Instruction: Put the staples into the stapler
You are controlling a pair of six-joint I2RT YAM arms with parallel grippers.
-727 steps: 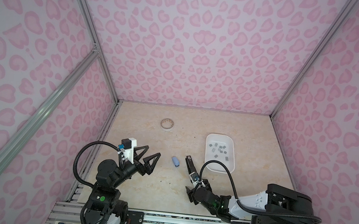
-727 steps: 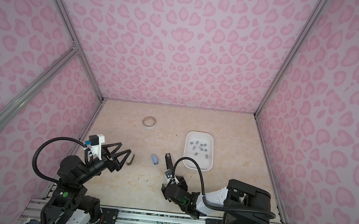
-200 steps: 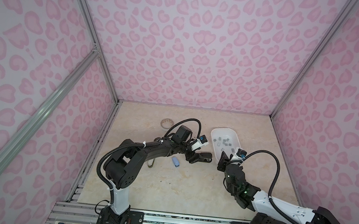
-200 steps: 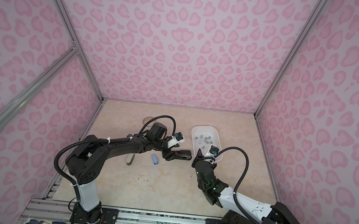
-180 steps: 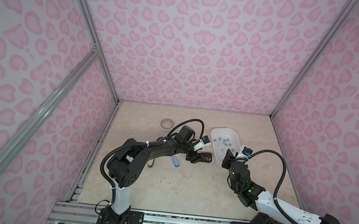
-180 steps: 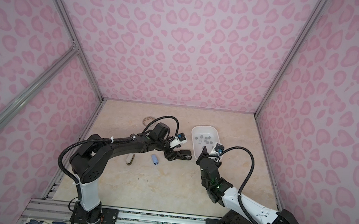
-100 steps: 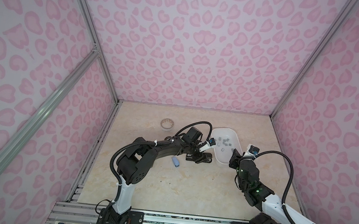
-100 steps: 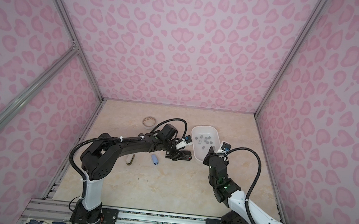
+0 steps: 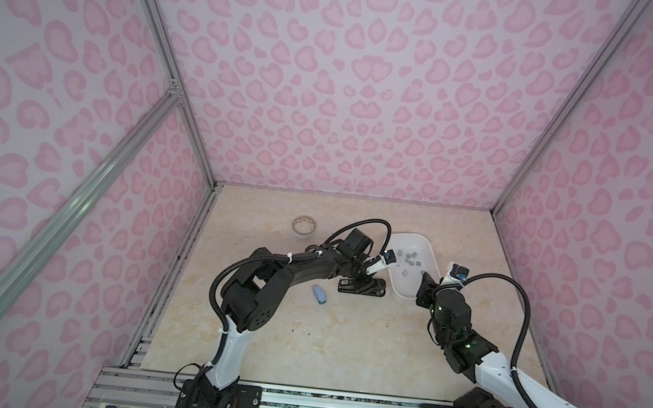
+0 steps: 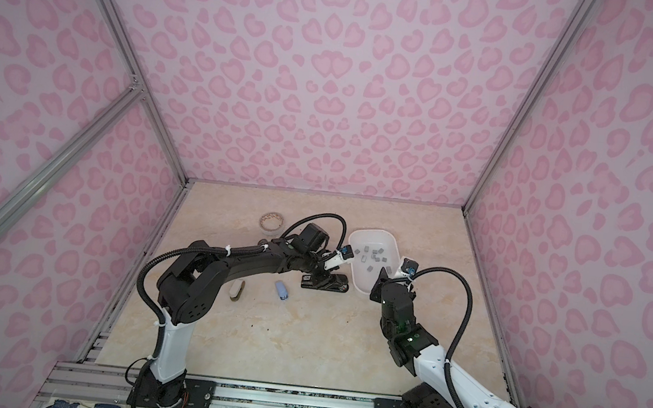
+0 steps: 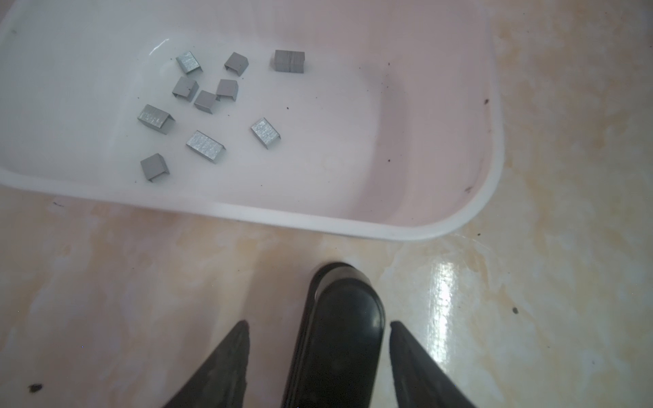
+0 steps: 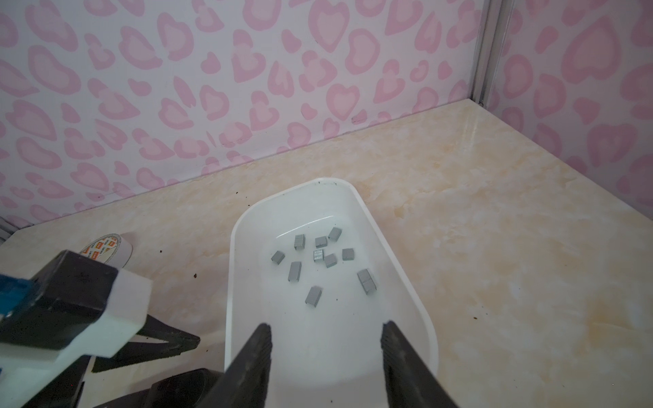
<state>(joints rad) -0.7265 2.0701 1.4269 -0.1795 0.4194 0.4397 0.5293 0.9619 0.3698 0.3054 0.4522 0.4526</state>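
**Stapler [image 11: 339,339] between my left fingers [image 11: 229,356], staples [image 11: 205,146] in the tray [image 11: 459,219]**

My left fingers stand partly open, one on each side of the black stapler's rounded front end. In the left wrist view a strip of bare worktop [image 9: 301,336] shows between each fingertip and the stapler's body, so I have no grip on it. The stapler lies flat on the worktop, its front end just short of the white tray's rim. In both top views it sits just left of the tray's near corner.

My right fingers [image 12: 259,353] are also apart and hold nothing. Between them, in the right wrist view, I see only the tray's white floor. Their tips hang over the near end of the tray. I cannot tell whether they touch it.

The staples are ten small grey strips lying loose on the tray floor toward its far end, well apart from my right fingertips. Some lie close together in the middle of the cluster, and others sit alone.

Elsewhere on the worktop, a roll of tape [image 9: 304,226] lies near the back wall, beyond my left arm. A small blue object [image 9: 319,294] lies left of the stapler. In a top view a small beige object [image 10: 236,290] shows beside my left arm's elbow.
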